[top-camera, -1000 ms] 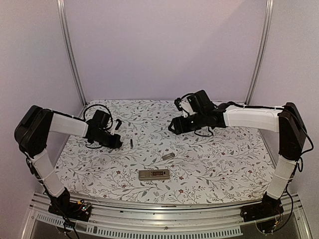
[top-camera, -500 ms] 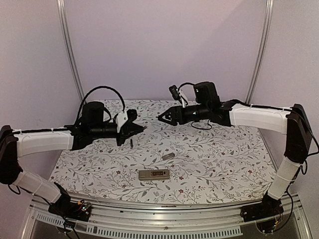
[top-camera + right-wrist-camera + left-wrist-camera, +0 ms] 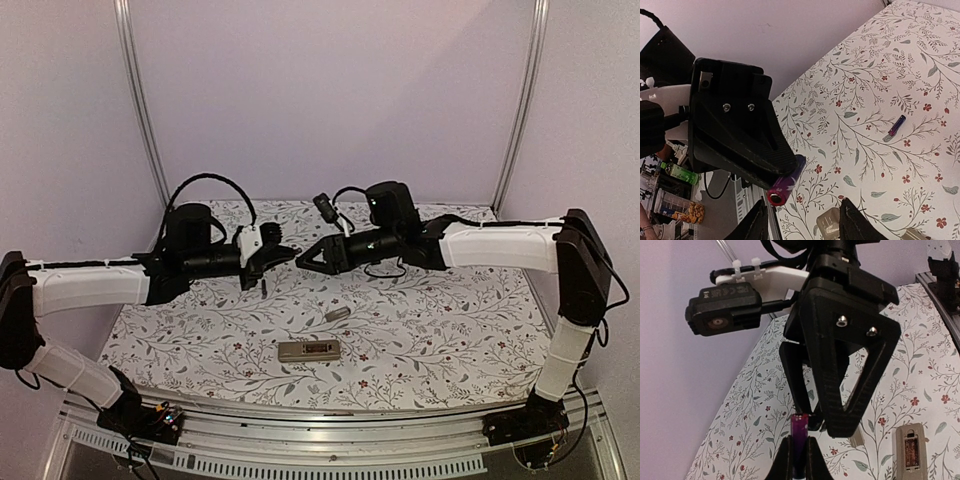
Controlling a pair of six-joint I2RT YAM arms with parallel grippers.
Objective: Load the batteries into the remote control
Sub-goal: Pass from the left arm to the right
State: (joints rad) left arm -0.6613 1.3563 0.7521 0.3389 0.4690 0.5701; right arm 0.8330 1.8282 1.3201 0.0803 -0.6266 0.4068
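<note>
Where the two grippers meet: above the middle of the desk, somewhat toward its far edge, the left gripper [image 3: 288, 254] and the right gripper [image 3: 303, 262] hang tip to tip in the air.
Held battery [image 3: 799, 437]: a thin cylinder in a glossy purple wrap with a darker end, raised off the desk and sticking out of the left gripper toward the right one.
Left gripper: clamped on the held battery, with both fingers pressed against its sides.
Right gripper: fingers apart, with the tips just beside the battery's free end. Whether they touch it cannot be told.
Second battery [image 3: 897, 125]: the same purple, lying flat on the cloth left of the desk's centre, below the left gripper and apart from everything else.
Remote control [image 3: 309, 350]: close to the middle of the near edge and lying along it. Its greyish-tan back is up and the dark battery recess is uncovered.
Cover piece [image 3: 338, 314]: small, flat and grey, between the remote control and the grippers, touching neither.
In the way: in the left wrist view the right gripper's black triangular fingers fill the centre, with its wrist camera [image 3: 722, 315] alongside, hiding much of the desk behind.
Desk [image 3: 450, 320]: covered by a white cloth printed with leafy twigs and small red flowers.
Room: plain pale lilac walls [image 3: 330, 100], aluminium posts [image 3: 140, 110] rising from the far corners, and a slotted metal rail [image 3: 320, 445] along the near edge.
</note>
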